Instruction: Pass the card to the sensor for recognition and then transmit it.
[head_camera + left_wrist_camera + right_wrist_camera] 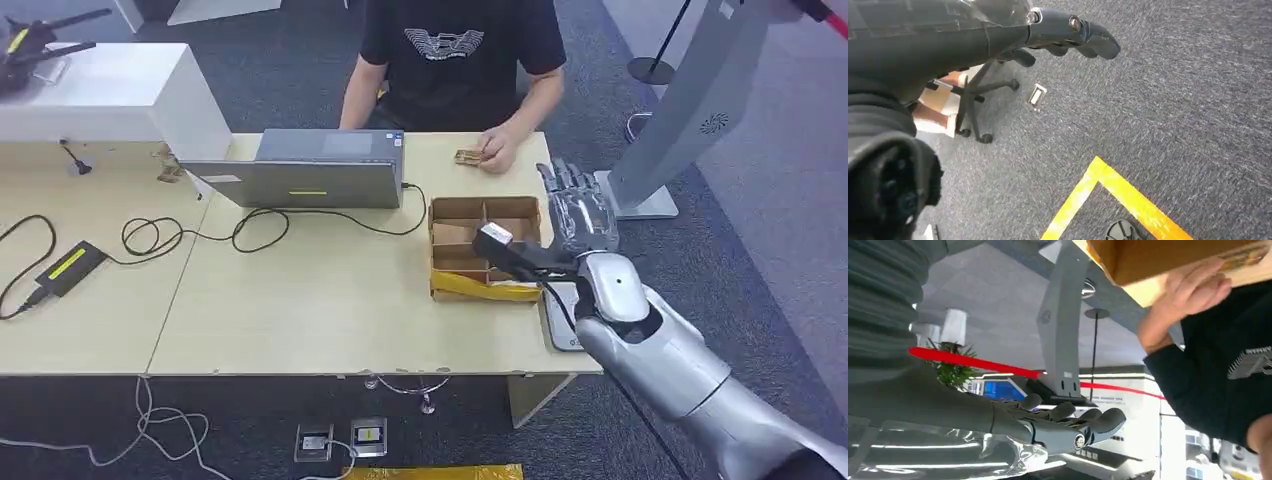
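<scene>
Right hand: the right hand is raised above the desk's far right corner, fingers spread and extended, holding nothing.
Left hand: the left hand hangs beside the body over grey carpet; fingers loosely extended, nothing held.
Card: a small tan card lies on the desk's far edge under the fingers of a person's hand, well apart from the right hand.
Sensor: a flat grey pad at the desk's near right edge, partly under the right forearm, is probably the reader; this is a judgement.
Box: a cardboard box with compartments stands between the card and the pad.
Progress: early stage, judged from the layout. The card is not yet taken. Presenting it to the sensor and handing it over are both left.
Hidden: the card's face is too small to read. The pad is partly covered. The box contents are unclear.
</scene>
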Controlling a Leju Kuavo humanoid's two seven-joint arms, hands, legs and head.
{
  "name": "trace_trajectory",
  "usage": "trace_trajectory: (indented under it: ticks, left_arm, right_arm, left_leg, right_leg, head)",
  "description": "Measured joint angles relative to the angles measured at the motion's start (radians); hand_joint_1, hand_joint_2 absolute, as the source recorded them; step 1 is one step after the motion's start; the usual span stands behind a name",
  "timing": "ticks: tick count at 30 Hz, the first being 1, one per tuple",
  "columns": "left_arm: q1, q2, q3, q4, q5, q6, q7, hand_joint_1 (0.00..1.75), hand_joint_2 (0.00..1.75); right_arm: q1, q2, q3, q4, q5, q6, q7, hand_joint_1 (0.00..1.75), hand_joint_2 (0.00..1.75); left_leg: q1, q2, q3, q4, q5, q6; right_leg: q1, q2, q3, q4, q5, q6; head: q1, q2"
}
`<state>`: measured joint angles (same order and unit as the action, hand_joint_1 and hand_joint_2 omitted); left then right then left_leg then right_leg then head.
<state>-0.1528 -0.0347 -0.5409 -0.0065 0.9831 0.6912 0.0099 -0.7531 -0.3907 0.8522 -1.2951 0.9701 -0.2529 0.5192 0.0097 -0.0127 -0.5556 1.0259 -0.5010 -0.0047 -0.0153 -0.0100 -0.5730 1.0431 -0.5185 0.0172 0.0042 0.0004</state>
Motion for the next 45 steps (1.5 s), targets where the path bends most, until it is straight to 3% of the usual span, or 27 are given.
trace_trajectory:
  ticks: [14,31,45]
  left_arm:
    - [0.009,0.001,0.057,0.0,0.001,0.0,-0.01,0.0,0.0]
    - [0.015,0.003,0.108,0.0,-0.001,0.0,-0.01,0.0,0.0]
    - [0.022,0.011,0.141,0.0,-0.011,0.0,-0.01,0.0,0.0]
  right_arm:
    - [0.128,-0.055,-0.007,-0.095,0.018,0.061,0.042,0.0,1.75]
    - [0.163,-0.081,-0.01,-0.139,0.013,0.08,0.042,0.0,1.75]
    - [0.175,-0.055,0.003,-0.127,-0.025,0.019,0.01,0.0,1.75]
  left_leg:
    - [0.0,0.0,0.0,0.0,0.0,0.0]
    - [0.0,0.0,0.0,0.0,0.0,0.0]
    - [0.0,0.0,-0.001,0.0,0.0,0.0]
  right_leg:
    - [0.0,0.0,0.0,0.0,0.0,0.0]
    - [0.0,0.0,0.0,0.0,0.0,0.0]
    - [0.0,0.0,0.0,0.0,0.0,0.0]
  head:
    - [0.0,0.0]
    - [0.0,0.0]
    - [0.0,0.0]
